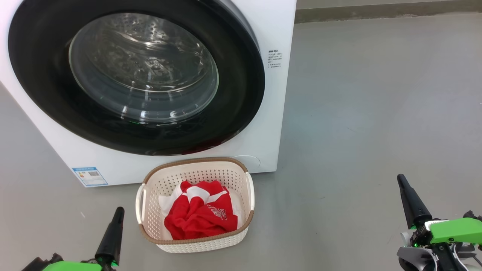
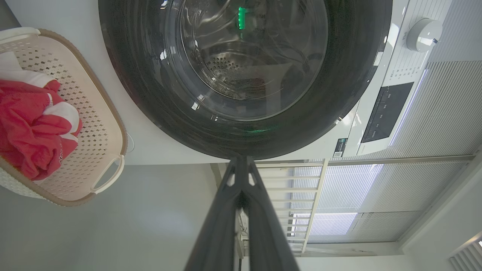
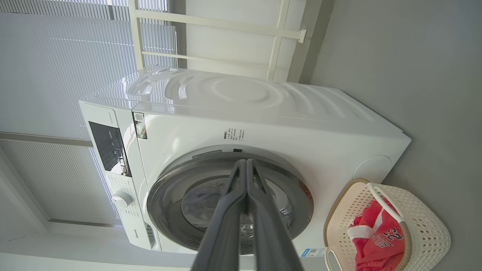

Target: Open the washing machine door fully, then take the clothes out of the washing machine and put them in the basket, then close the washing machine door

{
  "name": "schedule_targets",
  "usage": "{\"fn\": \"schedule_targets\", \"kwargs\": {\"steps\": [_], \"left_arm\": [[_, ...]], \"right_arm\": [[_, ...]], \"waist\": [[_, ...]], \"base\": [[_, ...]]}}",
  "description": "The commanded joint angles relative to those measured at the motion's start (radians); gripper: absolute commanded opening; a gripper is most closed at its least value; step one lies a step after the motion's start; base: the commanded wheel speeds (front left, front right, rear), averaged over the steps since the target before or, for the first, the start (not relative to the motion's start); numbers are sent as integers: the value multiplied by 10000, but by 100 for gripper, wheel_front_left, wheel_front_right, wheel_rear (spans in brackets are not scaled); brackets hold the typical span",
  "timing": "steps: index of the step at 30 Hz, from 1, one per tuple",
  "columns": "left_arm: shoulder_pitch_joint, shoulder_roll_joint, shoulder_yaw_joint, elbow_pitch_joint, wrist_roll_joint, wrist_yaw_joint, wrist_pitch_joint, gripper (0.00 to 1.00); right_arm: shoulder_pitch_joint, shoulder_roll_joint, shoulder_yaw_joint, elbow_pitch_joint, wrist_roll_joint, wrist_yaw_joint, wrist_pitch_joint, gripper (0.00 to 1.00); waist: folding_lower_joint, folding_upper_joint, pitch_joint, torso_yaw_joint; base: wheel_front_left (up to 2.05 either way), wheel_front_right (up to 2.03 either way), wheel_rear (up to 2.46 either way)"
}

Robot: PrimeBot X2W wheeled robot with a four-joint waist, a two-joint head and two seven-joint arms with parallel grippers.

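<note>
Now the door (image 1: pixel 41 86) of the washer (image 1: pixel 276 124) is closed, the clothes (image 1: pixel 199 220) lie in the basket (image 1: pixel 196 161) on the floor (image 1: pixel 376 113) just before it, and the left gripper (image 1: pixel 119 210), near left, and the right gripper (image 1: pixel 401 179), near right, have their fingers pressed together, holding nothing.

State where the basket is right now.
In the head view the basket sits on the floor at lower centre, close in front of the washing machine, below its shut door, holding the red clothes.
</note>
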Motion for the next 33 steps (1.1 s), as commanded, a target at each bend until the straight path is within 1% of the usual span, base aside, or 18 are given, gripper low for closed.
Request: {"fn": "schedule_targets", "kwargs": {"steps": [1, 33], "left_arm": [[-404, 83, 367, -205, -79, -69, 94, 0], [-407, 58, 403, -204, -50, -69, 123, 0]], "right_arm": [[-412, -93, 204, -242, -44, 6, 69, 0], [-419, -31, 116, -237, -117, 6, 140, 0]], "waist": [[0, 0, 0, 0], [0, 0, 0, 0]], "base": [[0, 0, 0], [0, 0, 0]]}}
